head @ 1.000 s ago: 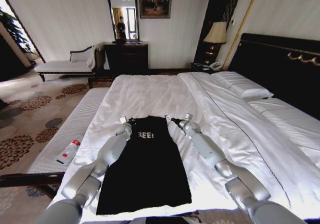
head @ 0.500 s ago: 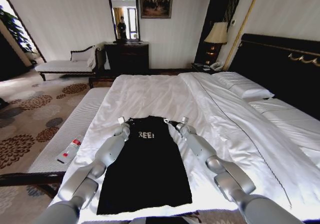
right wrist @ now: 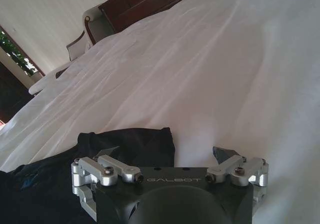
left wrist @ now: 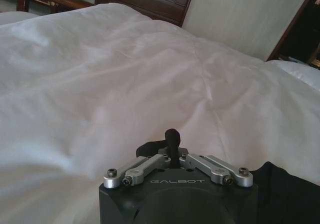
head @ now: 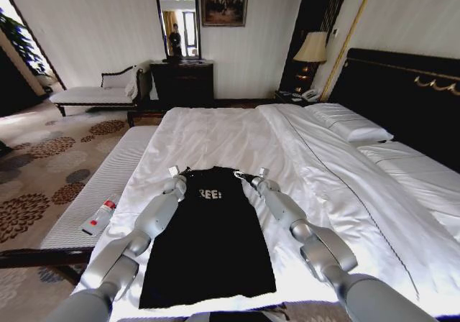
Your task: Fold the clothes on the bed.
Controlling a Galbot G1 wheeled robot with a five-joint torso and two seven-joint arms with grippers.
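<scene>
Black T-shirt [head: 208,239] is lying flat on the near part of the bed [head: 215,131], collar far. Left gripper [left wrist: 172,149] is resting at its far-left shoulder, fingers pinched together on the T-shirt. Right gripper [right wrist: 167,156] is sitting at the far-right shoulder, fingers spread wide.

The right gripper [right wrist: 167,156], a black housing with silver linkages, has its two dark fingertips [right wrist: 222,154] spread wide apart. It sits low over the broad bed's [right wrist: 240,69] rumpled white duvet. One fingertip lies at the edge of the black cotton T-shirt [right wrist: 125,141], whose folded shoulder part bunches just beyond the gripper; the other stands over bare duvet beside the shirt. Beyond the bed stands a dark wooden dresser [right wrist: 145,1], with a pale chaise longue [right wrist: 85,26] next to it.
</scene>
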